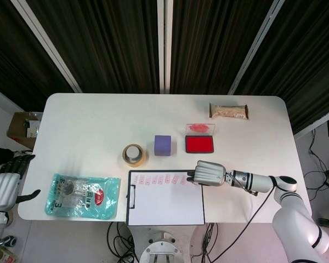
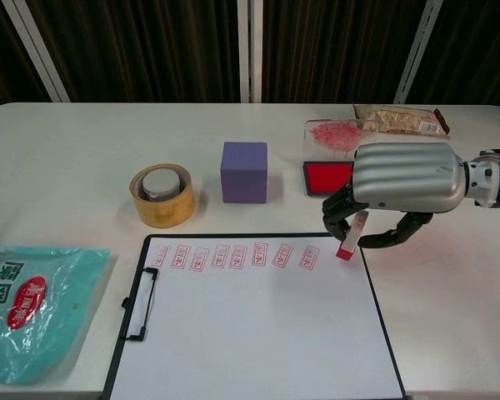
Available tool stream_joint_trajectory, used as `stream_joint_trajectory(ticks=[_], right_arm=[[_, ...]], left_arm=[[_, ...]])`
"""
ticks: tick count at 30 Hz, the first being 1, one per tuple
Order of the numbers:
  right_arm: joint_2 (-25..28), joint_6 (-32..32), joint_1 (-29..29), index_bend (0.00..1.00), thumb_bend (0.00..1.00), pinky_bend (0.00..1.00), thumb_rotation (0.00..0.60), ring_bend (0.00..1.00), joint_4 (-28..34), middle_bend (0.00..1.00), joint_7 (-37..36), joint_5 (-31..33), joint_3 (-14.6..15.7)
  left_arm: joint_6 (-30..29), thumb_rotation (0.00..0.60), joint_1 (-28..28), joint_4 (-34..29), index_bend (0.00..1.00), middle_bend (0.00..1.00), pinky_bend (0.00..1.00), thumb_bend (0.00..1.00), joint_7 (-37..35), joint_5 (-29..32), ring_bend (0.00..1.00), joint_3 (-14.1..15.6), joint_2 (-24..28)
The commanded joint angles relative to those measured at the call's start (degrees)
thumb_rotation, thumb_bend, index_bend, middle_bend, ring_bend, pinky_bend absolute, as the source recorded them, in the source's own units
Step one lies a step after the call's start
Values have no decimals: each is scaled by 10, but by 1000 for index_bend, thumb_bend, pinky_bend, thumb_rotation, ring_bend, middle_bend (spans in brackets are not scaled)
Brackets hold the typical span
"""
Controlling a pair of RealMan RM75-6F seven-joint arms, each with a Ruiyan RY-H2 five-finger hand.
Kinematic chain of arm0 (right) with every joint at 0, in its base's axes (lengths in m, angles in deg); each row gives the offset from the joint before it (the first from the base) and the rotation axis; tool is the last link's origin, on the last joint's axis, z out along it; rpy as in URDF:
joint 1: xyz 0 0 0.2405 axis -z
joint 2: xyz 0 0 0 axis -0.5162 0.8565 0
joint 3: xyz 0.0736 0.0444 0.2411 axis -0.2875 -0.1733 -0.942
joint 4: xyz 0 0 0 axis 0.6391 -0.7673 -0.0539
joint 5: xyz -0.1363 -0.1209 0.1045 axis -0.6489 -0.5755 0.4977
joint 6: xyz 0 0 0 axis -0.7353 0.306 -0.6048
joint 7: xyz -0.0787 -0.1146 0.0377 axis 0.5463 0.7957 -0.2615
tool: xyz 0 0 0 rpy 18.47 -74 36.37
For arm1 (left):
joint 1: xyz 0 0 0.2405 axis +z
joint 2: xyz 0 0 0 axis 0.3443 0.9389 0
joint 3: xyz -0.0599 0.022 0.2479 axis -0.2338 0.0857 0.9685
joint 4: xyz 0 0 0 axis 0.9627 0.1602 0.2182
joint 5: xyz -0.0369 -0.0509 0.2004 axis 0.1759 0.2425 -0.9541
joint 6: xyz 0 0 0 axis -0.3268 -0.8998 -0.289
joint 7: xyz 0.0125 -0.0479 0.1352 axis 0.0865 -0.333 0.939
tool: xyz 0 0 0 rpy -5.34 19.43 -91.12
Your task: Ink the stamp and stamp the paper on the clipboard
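A stamp point(image 2: 351, 237) is gripped by the right hand point(image 2: 396, 187) above the paper point(image 2: 250, 333) — seen clearly at chest level; the left hand point(image 1: 5, 183), fingers spread and empty, is caught overhead.

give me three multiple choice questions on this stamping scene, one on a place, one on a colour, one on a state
1. Where is the roll of tape?
A. left of the purple block
B. on the clipboard
C. beside the snack packet

2. What colour is the ink pad?
A. blue
B. red
C. green

3. What is the right hand doing?
A. resting empty on the table
B. gripping the tape
C. holding the stamp at the paper's top right corner

Answers:
1. A, the tape sits left of the block, above the clipboard.
2. B, the open pad shows a red surface.
3. C, the fingers pinch the stamp at the end of the row of red prints; whether it touches the paper is unclear.
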Motion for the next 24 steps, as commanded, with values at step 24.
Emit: stream_joint_trajectory(ticks=[24], right_arm=[[-25,-36,-6,1000,415,1000,600,963,-13,851,-8,23,21]], left_arm=[[2,600,-1,10,140,150,241,0,-14,4,122,-2,3]])
